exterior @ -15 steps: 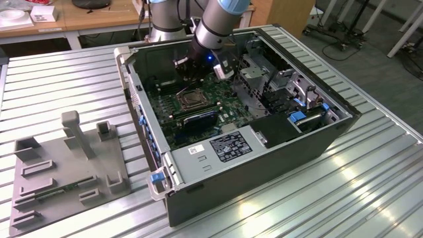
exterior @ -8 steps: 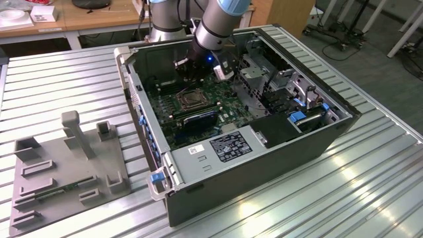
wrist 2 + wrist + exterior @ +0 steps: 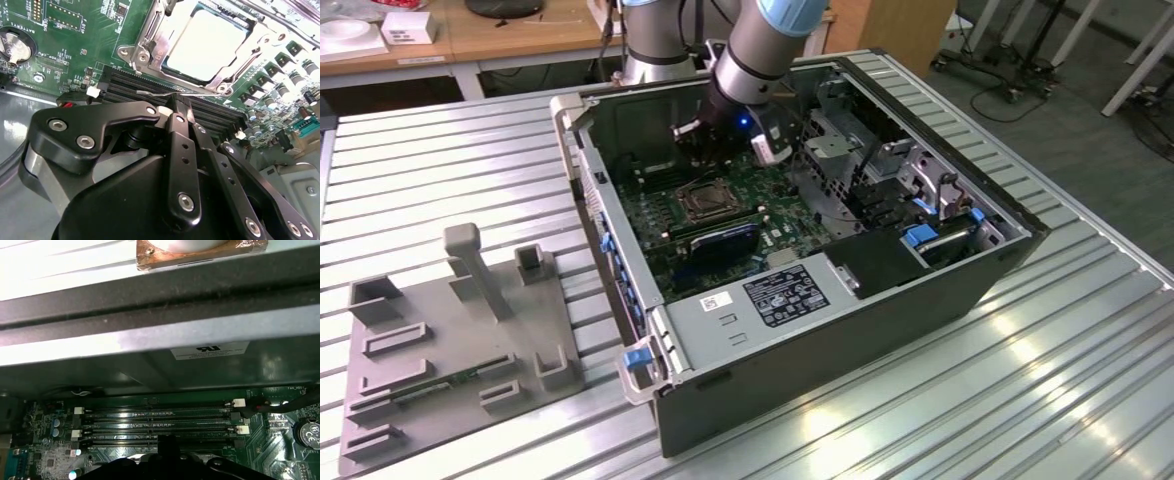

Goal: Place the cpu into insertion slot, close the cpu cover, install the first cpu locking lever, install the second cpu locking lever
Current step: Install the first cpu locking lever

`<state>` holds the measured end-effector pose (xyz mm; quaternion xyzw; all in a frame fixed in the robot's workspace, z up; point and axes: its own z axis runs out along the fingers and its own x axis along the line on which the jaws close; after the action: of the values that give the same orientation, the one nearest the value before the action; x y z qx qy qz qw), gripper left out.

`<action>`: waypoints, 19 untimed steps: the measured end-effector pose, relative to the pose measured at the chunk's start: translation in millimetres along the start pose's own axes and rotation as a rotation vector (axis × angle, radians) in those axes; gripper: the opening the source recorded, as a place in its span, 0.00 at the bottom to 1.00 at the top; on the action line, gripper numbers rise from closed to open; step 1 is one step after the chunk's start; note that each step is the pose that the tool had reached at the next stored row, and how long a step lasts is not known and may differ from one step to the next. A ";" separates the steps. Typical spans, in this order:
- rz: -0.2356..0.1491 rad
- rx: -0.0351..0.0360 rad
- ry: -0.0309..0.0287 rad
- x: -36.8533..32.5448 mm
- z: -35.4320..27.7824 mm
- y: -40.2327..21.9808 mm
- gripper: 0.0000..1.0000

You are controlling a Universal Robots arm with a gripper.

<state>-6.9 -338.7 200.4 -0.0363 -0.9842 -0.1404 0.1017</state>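
Observation:
The cpu (image 3: 205, 45) lies flat in the insertion slot (image 3: 707, 201) on the green board, pale and square. The cpu cover (image 3: 150, 35), a silvery frame, lies down around it. A thin metal locking lever (image 3: 152, 92) runs along the socket's edge beside the memory slots. My gripper (image 3: 176, 102) is shut, and its black fingertips sit right at this lever, touching or just above it. In the exterior view the gripper (image 3: 704, 160) hangs inside the open computer case, just behind the socket.
Long black memory slots (image 3: 160, 422) run beside the socket. A coin battery (image 3: 12, 47) sits on the board. The case wall (image 3: 854, 300) and drive bays (image 3: 907, 200) close in on the exterior view's right. A grey fixture tray (image 3: 454, 340) lies on the table at its left.

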 end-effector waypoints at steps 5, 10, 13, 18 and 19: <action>0.000 0.0000 -0.0001 -0.8 1.7 -0.5 0.11; 0.000 0.0000 0.0000 -1.1 3.2 -0.8 0.11; 0.000 0.0002 0.0000 -1.3 3.7 -1.0 0.11; 0.000 -0.0001 -0.0001 -1.8 5.8 -1.6 0.11; 0.000 -0.0001 -0.0001 -1.9 6.3 -1.7 0.11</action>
<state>-6.4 -338.7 193.6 -0.0364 -0.9842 -0.1405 0.1017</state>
